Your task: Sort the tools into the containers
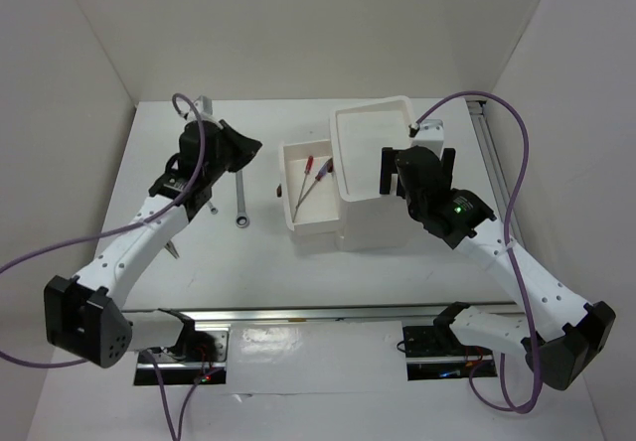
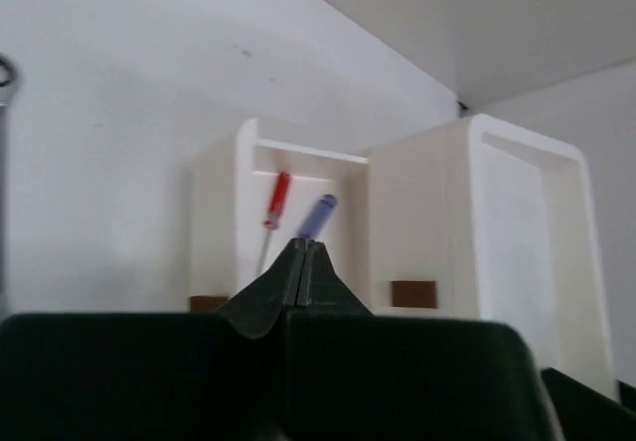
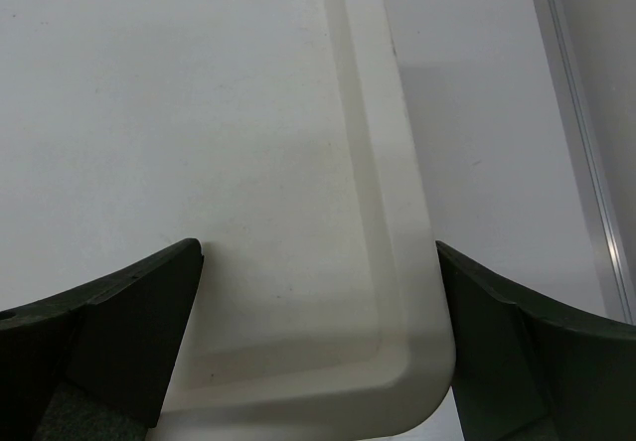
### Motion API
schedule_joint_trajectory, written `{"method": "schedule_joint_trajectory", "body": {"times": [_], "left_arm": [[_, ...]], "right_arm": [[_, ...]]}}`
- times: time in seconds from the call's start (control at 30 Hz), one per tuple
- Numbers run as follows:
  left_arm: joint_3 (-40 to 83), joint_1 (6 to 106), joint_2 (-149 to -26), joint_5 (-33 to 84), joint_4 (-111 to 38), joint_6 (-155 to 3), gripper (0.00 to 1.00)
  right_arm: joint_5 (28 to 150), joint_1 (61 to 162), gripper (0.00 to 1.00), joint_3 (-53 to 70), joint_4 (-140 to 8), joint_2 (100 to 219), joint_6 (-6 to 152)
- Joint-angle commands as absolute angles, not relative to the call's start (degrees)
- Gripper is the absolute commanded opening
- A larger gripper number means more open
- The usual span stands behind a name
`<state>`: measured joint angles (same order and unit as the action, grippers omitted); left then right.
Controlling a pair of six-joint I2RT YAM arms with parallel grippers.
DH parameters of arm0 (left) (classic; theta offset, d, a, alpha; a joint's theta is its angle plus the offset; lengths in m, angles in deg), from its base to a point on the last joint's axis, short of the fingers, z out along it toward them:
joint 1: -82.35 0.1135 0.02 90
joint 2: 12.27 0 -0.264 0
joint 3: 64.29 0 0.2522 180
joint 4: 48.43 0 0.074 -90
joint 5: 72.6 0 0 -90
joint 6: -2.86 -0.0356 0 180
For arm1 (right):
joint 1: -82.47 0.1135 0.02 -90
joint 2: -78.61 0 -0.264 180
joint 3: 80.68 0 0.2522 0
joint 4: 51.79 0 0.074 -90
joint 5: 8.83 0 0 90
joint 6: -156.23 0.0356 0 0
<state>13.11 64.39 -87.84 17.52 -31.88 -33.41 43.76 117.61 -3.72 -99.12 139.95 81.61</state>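
White plastic box unit: smooth, round-cornered, with rimmed top tray. One drawer slid out to the left, holding two tools: red-handled screwdriver and blue-handled screwdriver, both thin-shafted. Two brown rectangular drawer handles show. One silver wrench lies on the white table. Left gripper pressed together, empty. Right gripper spread wide over the tray corner.

The left arm reaches forward from its base and turns inward at the wrist; the left gripper points toward the right, its jaws pressed together with nothing between them; the right arm stretches forward and leftward; the right gripper faces forward and down at a slant, its fingers spread wide apart, holding nothing.
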Motion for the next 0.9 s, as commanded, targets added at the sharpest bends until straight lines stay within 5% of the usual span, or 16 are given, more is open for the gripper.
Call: {"method": "schedule_joint_trajectory", "body": {"times": [0.0, 0.87], "left_arm": [[8.6, 62.5, -89.4, -0.1, -19.2, -36.2, 0.01], [32.7, 43.2, -121.7, 10.9, -34.0, -46.6, 0.08]], "right_arm": [[42.3, 118.7, 1.00, -4.3, -98.5, 140.0, 82.2], [42.2, 119.2, 1.00, -4.3, -99.0, 140.5, 80.5]]}}
